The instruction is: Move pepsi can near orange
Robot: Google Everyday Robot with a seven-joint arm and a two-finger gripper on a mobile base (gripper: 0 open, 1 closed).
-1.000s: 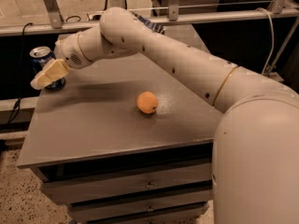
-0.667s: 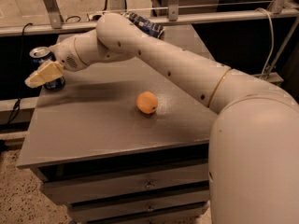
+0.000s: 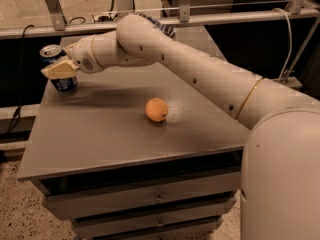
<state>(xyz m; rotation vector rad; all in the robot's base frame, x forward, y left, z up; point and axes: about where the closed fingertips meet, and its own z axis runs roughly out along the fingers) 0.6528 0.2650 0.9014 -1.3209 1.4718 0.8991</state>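
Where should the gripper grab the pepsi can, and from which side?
Grip the pepsi can across its round side wall, about mid-height, coming in level from the side facing the orange. It stands upright at the far corner of the table, so its straight wall can be squeezed from opposite sides; the rimmed top cannot. The gripper is right at the can, across its middle.

pepsi can (image 3: pixel 51 53): middle hidden behind gripper (image 3: pixel 57 70), counter's (image 3: pixel 100 129) far-left corner.
Patterned item (image 3: pixel 162 28): mostly hidden behind arm (image 3: pixel 200 74).
Robot body (image 3: pixel 285 174): cut off, right edge.
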